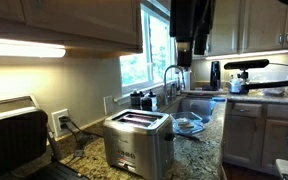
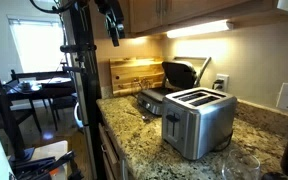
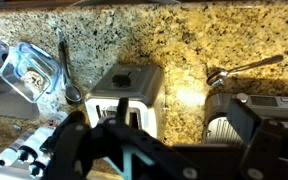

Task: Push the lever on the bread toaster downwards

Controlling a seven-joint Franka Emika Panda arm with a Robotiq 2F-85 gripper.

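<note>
- The speckled granite surface (image 2: 134,115) carries everything, with a sink (image 1: 199,105) let into it under the window.
- The dark robot arm (image 2: 79,60) stands at the surface's edge and reaches high up.
- A black-and-silver grill appliance (image 2: 179,75) sits by the wall, close behind the toaster, with a wooden cutting board (image 2: 134,72) leaning beside it.
- The bread toaster (image 1: 136,142) stands upright on the surface set back from its front edge, apart from the sink, its two top slots in view.
- The hand (image 1: 184,58) hangs well above the toaster and touches nothing. In the wrist view its fingers (image 3: 79,135) are spread apart with nothing between them, and the toaster lies below.
- A clear glass container (image 3: 29,70) and a spoon (image 3: 66,75) lie just beside the toaster.
- The lever can be seen on the toaster's narrow end.
</note>
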